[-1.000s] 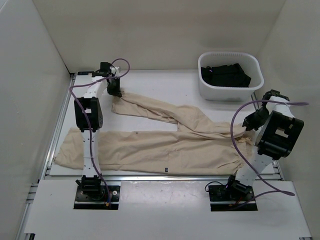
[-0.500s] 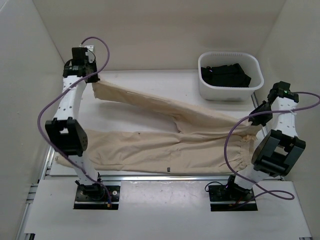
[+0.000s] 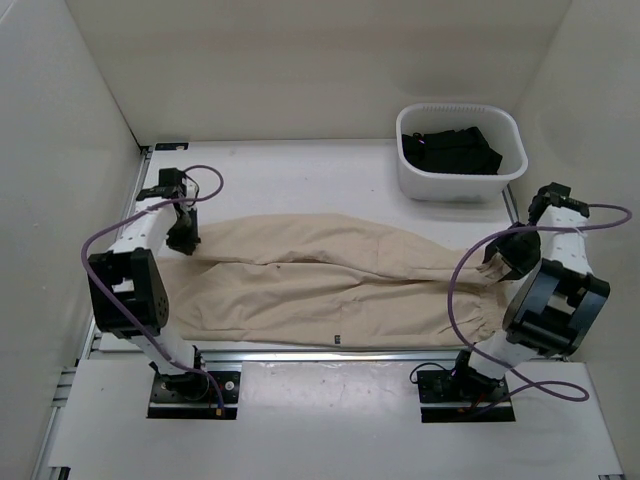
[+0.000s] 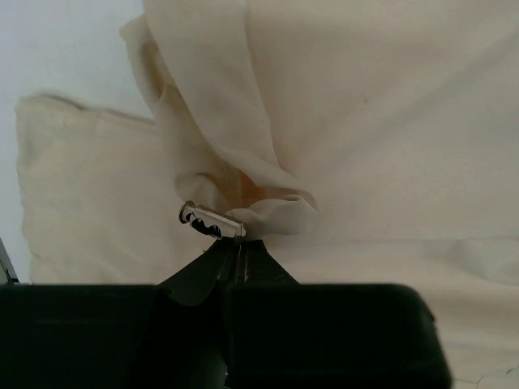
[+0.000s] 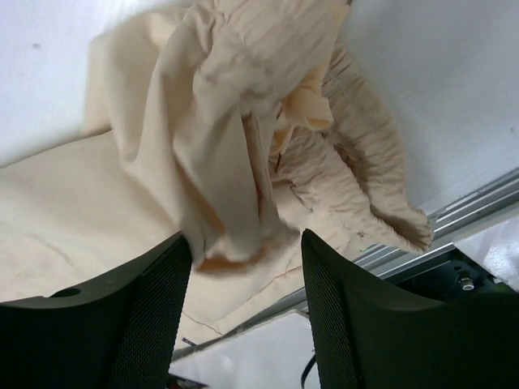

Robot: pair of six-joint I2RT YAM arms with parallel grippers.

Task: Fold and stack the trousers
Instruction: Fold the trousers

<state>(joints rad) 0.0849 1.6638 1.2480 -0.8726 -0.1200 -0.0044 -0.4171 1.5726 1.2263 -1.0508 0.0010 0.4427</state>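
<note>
With the trousers [image 3: 330, 285] lying leg over leg across the surface [image 3: 300, 175], the left pincer [image 3: 183, 238], clamped on the upper leg's end, should lay it flush over the lower one before releasing, while the right pincer [image 3: 500, 262] gapes around the waistband [image 5: 365, 186].

Beige trousers [image 3: 330, 290], leg over leg

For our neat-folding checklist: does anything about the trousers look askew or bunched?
Yes. The trousers lie leg over leg, but the waistband end is crumpled in a heap between the right fingers, not flat.
</note>
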